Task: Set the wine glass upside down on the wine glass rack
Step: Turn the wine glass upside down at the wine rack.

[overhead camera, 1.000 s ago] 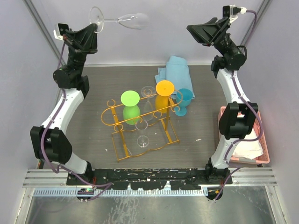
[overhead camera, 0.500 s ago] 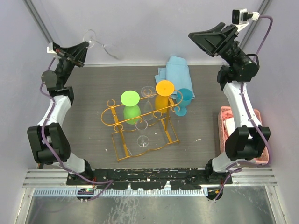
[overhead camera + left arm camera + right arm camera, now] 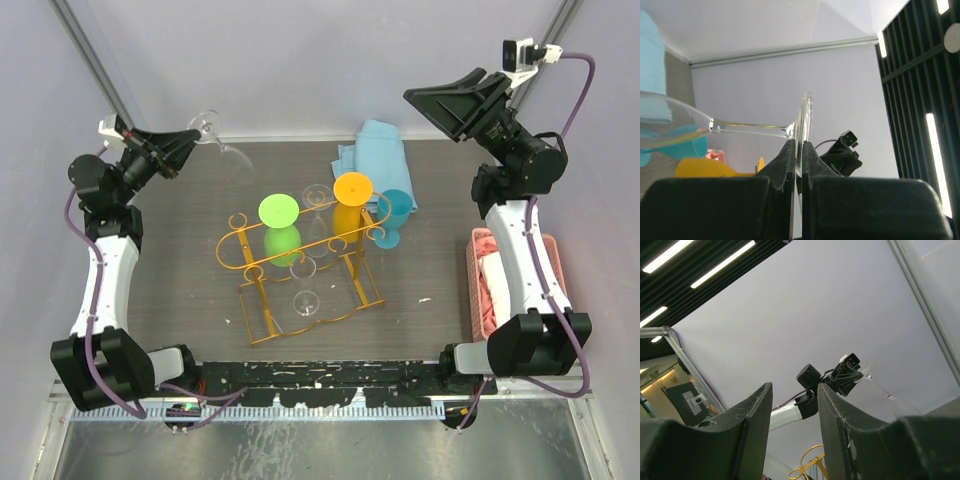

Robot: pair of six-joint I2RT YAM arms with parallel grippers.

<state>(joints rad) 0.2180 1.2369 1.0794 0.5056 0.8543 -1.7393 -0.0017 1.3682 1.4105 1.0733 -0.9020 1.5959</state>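
Mid-carry, the left tool point(image 3: 796, 150) clamped the clear wine glass point(image 3: 750, 129) by its foot; inverting it onto the orange-gold wire rack point(image 3: 222, 246) seemed next.

- The top external view looks down from above and behind the arm bases. It takes in the whole surface point(image 3: 190, 250), the wine glass rack point(image 3: 246, 266) and both arms.
- The left wrist view sits close behind the left end effector point(image 3: 796, 150), facing sideways and upward at wall and ceiling, with the right arm point(image 3: 840, 152) beyond.
- The right wrist view looks out between the fingers of the right end effector point(image 3: 795, 390), upward toward the left arm point(image 3: 790, 415).
- All three views share the wine glass point(image 3: 690, 125), and the two wrist views face each other.
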